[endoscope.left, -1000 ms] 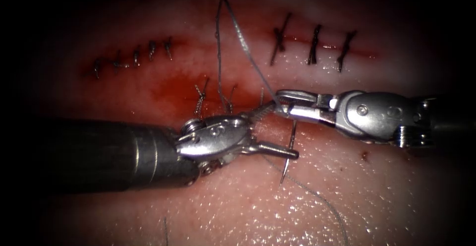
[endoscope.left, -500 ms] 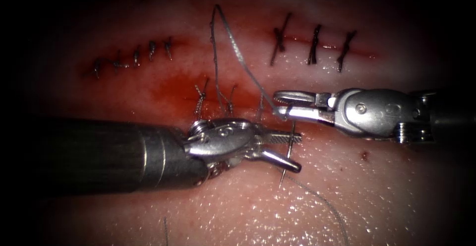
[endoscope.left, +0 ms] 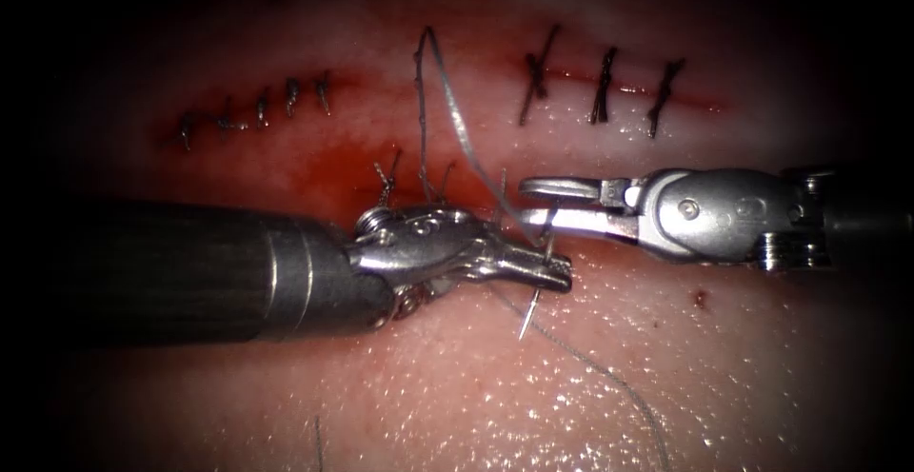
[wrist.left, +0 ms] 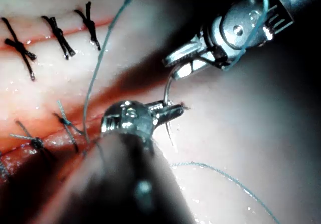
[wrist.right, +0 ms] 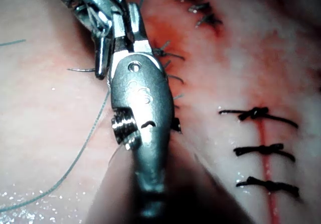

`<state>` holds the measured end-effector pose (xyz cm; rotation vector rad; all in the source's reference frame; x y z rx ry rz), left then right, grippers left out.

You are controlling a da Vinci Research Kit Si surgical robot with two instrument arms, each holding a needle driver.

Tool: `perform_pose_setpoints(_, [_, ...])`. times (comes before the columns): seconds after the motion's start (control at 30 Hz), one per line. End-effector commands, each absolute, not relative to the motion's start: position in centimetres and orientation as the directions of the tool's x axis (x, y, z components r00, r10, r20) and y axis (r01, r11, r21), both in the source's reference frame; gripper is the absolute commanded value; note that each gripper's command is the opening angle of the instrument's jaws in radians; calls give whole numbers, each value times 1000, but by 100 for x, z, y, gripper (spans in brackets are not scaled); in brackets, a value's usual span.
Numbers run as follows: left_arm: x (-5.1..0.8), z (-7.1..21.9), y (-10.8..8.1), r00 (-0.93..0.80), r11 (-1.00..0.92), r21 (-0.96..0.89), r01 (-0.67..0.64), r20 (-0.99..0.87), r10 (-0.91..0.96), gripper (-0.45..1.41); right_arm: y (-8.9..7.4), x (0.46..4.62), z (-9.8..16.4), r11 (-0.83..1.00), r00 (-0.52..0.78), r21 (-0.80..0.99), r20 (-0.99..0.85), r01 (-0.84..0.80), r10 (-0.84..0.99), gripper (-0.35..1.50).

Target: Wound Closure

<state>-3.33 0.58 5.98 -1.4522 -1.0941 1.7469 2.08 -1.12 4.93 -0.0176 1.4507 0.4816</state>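
The curved needle [endoscope.left: 528,318] hangs just above the tissue [endoscope.left: 666,358], not in it, in front of the stitched cut [endoscope.left: 428,196]. My right tool [endoscope.left: 533,201] comes in from the right, shut on the needle's upper end. My left tool [endoscope.left: 557,274] is shut on the needle lower down its curve, and the point sticks out below its jaws. In the left wrist view the needle [wrist.left: 166,88] arcs from the right tool [wrist.left: 175,66] to the left tool [wrist.left: 173,111]. Thread [endoscope.left: 457,120] loops up over the cut and trails away at the lower right.
Dark finished stitches [endoscope.left: 600,87] cross a second cut at the upper right, and smaller ones [endoscope.left: 257,110] sit at the upper left. Red fluid [endoscope.left: 324,172] stains the tissue behind the left tool. Short cut thread ends [endoscope.left: 386,186] stand by the left tool's wrist.
The left tool's jaws, wide open a second ago, have closed around the needle below the right tool. The right tool kept its hold and shifted slightly left.
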Motion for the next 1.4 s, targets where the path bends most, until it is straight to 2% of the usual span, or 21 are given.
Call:
perform_pose_setpoints(0.03, [-338,604,54,-206,-473,-881,20,-467,860,-45,-113,217,494,904,64,262,-952,-338,300,7])
perform_pose_setpoints(0.13, [-338,604,54,-197,-457,-889,-21,-444,874,-45,-110,222,488,891,111,229,-950,-393,293,79])
perform_pose_setpoints(0.2, [-338,604,54,-192,-458,-888,-42,-443,876,-45,-109,227,484,888,136,198,-952,-414,275,103])
perform_pose_setpoints(0.47, [-335,606,54,-176,-457,-882,-113,-435,883,-45,-123,245,467,885,273,-4,-952,-465,139,98])
perform_pose_setpoints(0.63, [-334,605,53,-173,-455,-882,-125,-432,885,-45,-125,243,463,863,359,-95,-927,-496,104,111])
perform_pose_setpoints(0.7, [-333,606,53,-173,-454,-882,-128,-431,886,-45,-126,241,463,855,385,-120,-918,-504,97,111])
perform_pose_setpoints(0.83, [-333,607,52,-172,-455,-881,-132,-431,886,-45,-127,240,462,858,391,-134,-916,-497,84,108])
perform_pose_setpoints(1.07, [-332,607,51,-173,-454,-881,-131,-431,886,-45,-131,241,465,885,435,-166,-899,-435,45,89])
perform_pose_setpoints(1.4, [-329,605,54,-178,-449,-887,-107,-427,886,-45,-135,241,467,895,419,-163,-908,-416,30,91])
